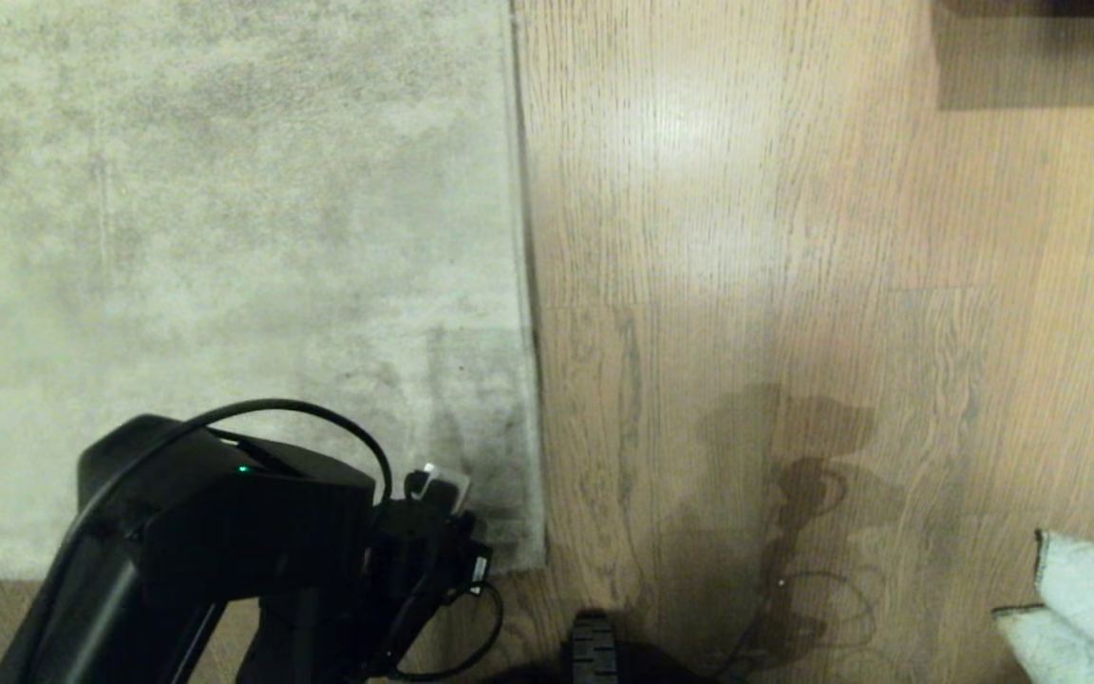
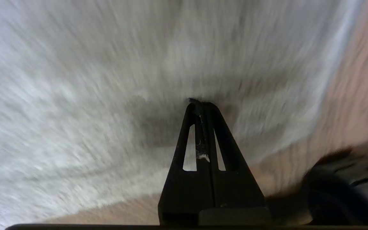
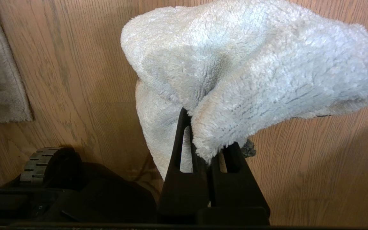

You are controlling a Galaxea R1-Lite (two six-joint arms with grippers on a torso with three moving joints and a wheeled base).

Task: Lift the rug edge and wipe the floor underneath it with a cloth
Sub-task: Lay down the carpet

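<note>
So the rug (image 1: 224, 237) fills the head view from 9 to 12 o'clock, lying flat, with the rug edge (image 1: 528, 285) running straight down the middle and bare floor (image 1: 746, 237) to its right. The left tool (image 2: 201, 103) is pinched together with nothing in it, down over the rug's near corner around 7 o'clock. A wheel (image 1: 594, 651) peeks in at 6. The right tool (image 3: 208, 153) is clamped on the cloth (image 3: 251, 70), which shows cut off at 4 o'clock. The left wrist view is smeared, so contact with the rug is hard to tell.

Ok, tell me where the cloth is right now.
The cloth is clamped in the right gripper, held above the floor; in the head view it shows at the lower right corner, well clear of the rug edge.
</note>
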